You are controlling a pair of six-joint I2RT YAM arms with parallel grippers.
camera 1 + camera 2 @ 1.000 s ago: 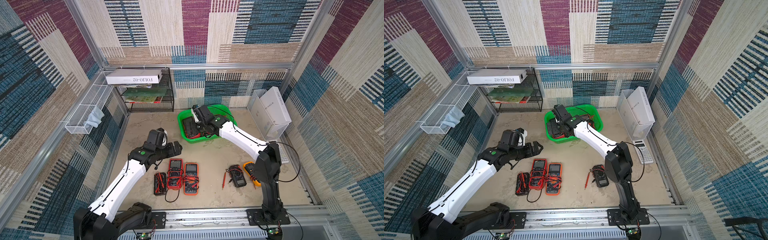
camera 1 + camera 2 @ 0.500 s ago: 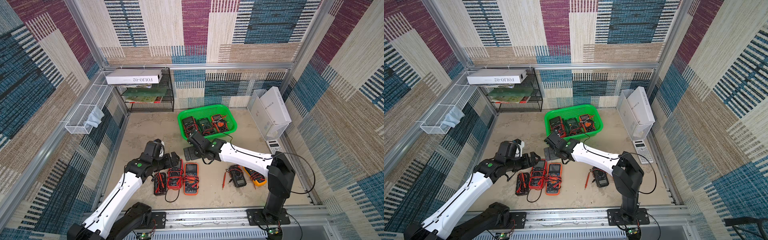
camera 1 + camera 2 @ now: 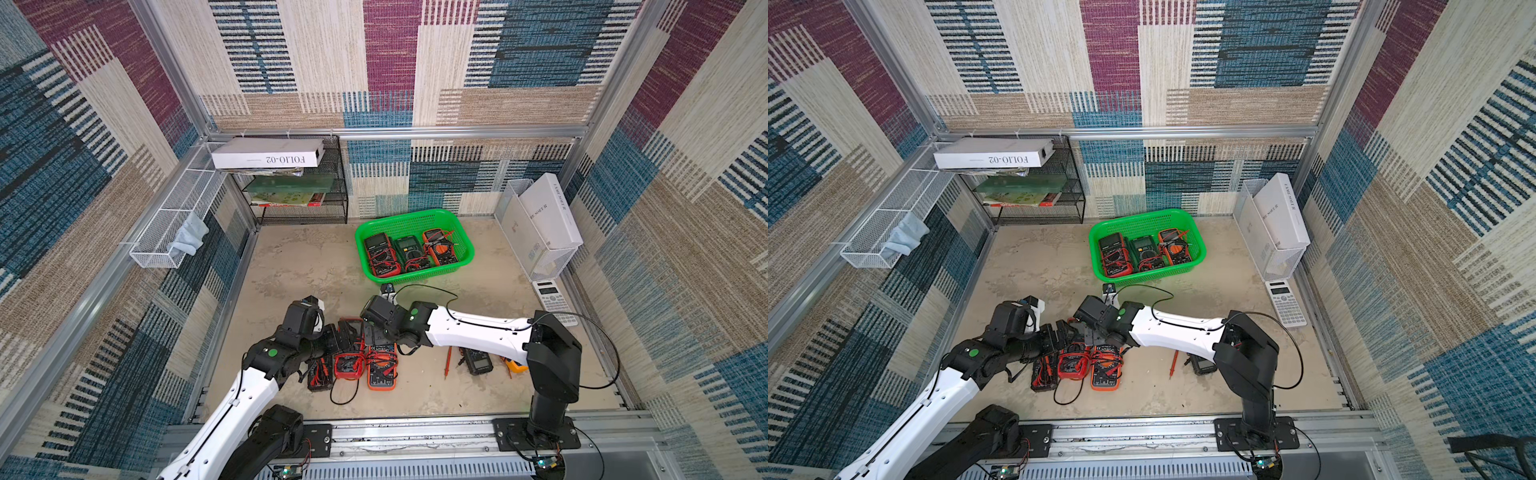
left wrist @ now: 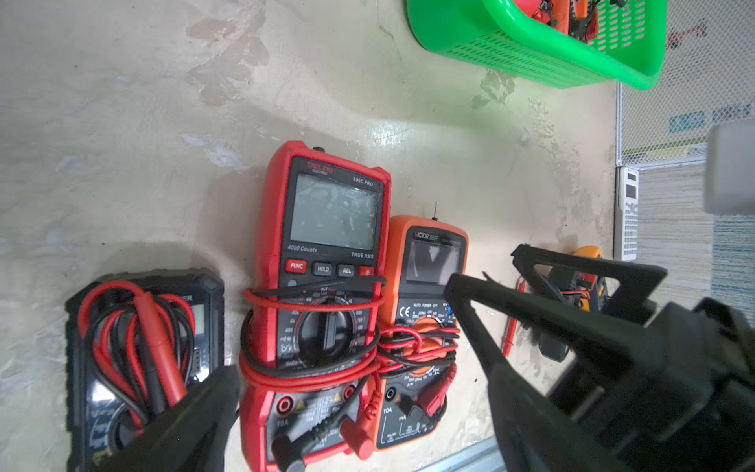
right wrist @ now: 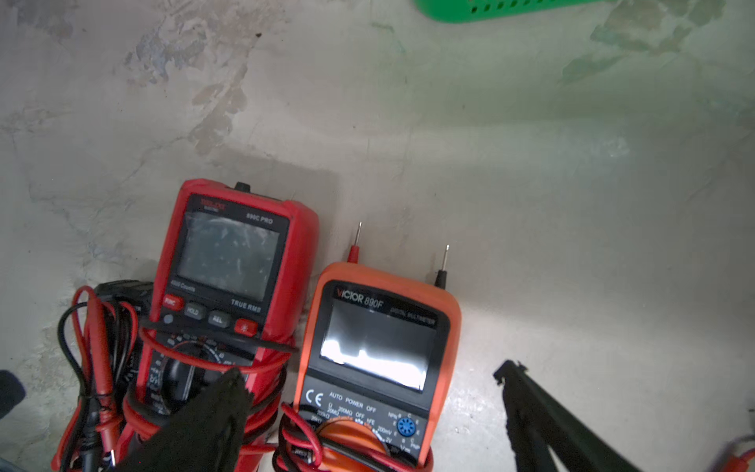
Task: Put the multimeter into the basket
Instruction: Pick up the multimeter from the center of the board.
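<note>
The green basket (image 3: 417, 215) (image 3: 1144, 217) stands at the back of the table with three multimeters side by side in it. Near the front edge lie a black multimeter (image 3: 319, 372), a red multimeter (image 4: 327, 229) and an orange multimeter (image 5: 380, 339), each wrapped in its leads. My left gripper (image 4: 339, 331) is open low over the red one, one finger between black and red, the other on the side toward the orange one. My right gripper (image 5: 367, 376) is open astride the orange one. Neither holds anything.
A dark multimeter (image 3: 478, 361), a loose red probe (image 3: 448, 361) and a yellow multimeter (image 3: 517, 366) lie by the right arm's base. A calculator (image 3: 555, 297) and a white file box (image 3: 540, 224) line the right wall. A black rack (image 3: 299, 195) stands at the back left.
My right arm has swung back from over the basket to the row of multimeters at the front, its gripper still open. My left arm has lowered onto the same row.
</note>
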